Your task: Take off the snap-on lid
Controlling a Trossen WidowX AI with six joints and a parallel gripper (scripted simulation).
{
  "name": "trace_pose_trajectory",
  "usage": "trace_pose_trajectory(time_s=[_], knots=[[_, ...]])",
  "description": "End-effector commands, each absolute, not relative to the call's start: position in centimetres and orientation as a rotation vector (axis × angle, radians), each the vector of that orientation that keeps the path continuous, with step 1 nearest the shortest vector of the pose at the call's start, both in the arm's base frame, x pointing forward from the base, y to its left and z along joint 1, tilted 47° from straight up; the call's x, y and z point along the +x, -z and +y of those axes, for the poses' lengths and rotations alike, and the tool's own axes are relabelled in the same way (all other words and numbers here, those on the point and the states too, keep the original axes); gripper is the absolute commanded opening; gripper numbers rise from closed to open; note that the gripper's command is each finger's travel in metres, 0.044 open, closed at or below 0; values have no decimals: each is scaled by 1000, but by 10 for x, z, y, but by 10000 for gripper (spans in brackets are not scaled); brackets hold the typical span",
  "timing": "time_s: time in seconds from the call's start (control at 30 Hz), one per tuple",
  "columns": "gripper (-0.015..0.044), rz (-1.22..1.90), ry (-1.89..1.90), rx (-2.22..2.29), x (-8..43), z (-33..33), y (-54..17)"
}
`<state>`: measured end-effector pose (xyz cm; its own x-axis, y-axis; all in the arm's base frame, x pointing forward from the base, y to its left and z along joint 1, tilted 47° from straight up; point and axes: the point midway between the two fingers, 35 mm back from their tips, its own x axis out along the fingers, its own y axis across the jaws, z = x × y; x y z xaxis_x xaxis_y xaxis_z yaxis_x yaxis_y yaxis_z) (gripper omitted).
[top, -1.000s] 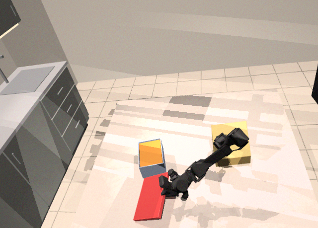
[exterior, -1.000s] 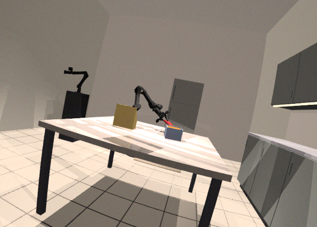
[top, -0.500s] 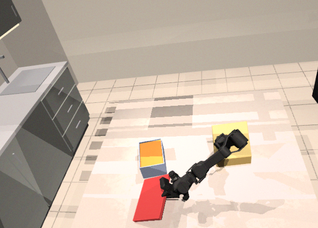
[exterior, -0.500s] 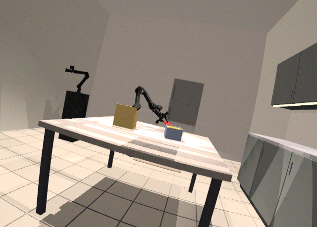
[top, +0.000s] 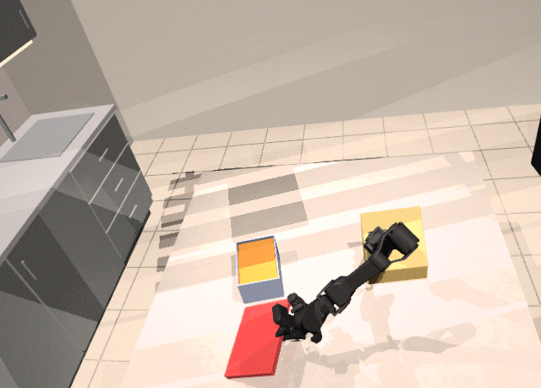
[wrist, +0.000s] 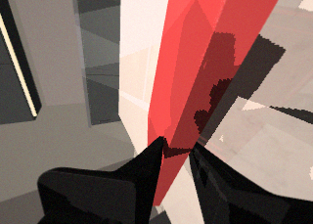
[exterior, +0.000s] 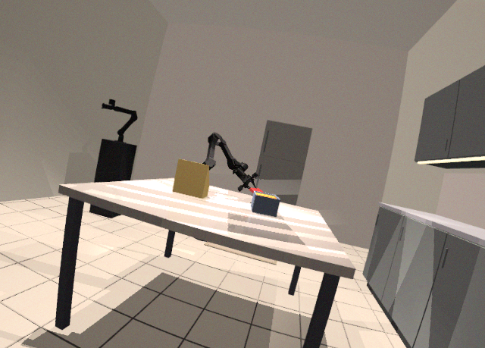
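The storage box [top: 263, 290] [exterior: 264, 205] is blue-grey, upright and uncovered, with orange and yellow showing inside its rim. The red lid [top: 255, 342] [exterior: 256, 189] [wrist: 183, 67] is off the box, beside it on the near side in the top view. My gripper [top: 281, 324] [wrist: 175, 142] is shut on one long edge of the lid. In the wrist view the lid runs up and away between the fingertips, with a dark shadow close beside it. The lid looks somewhat tilted; whether its far edge touches the table, I cannot tell.
A large yellow block [top: 395, 218] [exterior: 191, 178] stands on the table [top: 462, 244] [exterior: 156, 207], at the arm's base in the top view. Grey kitchen cabinets stand beyond the table's side. Another dark arm stands on a black pedestal [exterior: 113, 164] away from the table.
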<state>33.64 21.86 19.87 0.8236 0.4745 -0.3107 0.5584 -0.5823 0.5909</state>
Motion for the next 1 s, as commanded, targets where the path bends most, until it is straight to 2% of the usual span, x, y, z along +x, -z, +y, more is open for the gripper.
trace_pose_trajectory(time_s=[0.0, 0.63, 0.97], knots=[[0, 816, 201, 2256, 331, 229, -176], [0, 816, 201, 2256, 332, 237, -169], [263, 815, 200, 2256, 335, 233, -186]])
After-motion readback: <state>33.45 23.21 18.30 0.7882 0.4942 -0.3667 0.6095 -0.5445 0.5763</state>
